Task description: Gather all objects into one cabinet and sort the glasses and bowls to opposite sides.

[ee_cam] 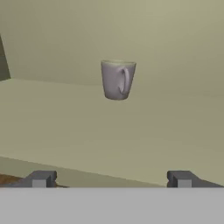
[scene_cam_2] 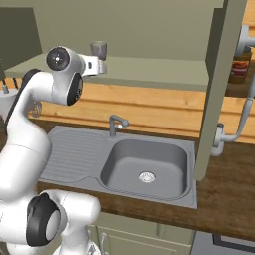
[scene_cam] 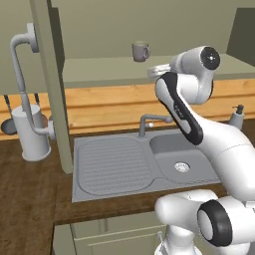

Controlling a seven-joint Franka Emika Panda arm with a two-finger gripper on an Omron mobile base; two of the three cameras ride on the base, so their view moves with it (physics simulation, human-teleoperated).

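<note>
We have our two-finger gripper [ee_cam: 111,179] spread wide with nothing between its small dark fingertips [ee_cam: 40,178], which stand far apart at the front edge of the flat olive-grey cabinet shelf [ee_cam: 65,127]. Ahead of them, well apart from the tips and set back toward the rear wall, a small dull-grey handled mug [ee_cam: 117,79] stands upright on that shelf, its handle turned toward our camera and slightly right. From the left base camera we see the same mug [scene_cam: 140,51] alone on the shelf [scene_cam: 99,69], with our white hand [scene_cam: 162,69] held level with the shelf edge to the mug's right. From the right base camera the mug [scene_cam_2: 98,49] sits just behind the hand [scene_cam_2: 97,64]. The tall olive-grey cabinet door [scene_cam: 52,84] stands swung out, edge-on, with its long pale grey tubular handle [scene_cam: 22,84]. Below lies a grey steel sink [scene_cam_2: 144,164] with a curved tap [scene_cam_2: 115,123], set in a dark wood counter [scene_cam_2: 224,199]. A tall white utensil canister [scene_cam: 32,134] stands left of the door.
</note>
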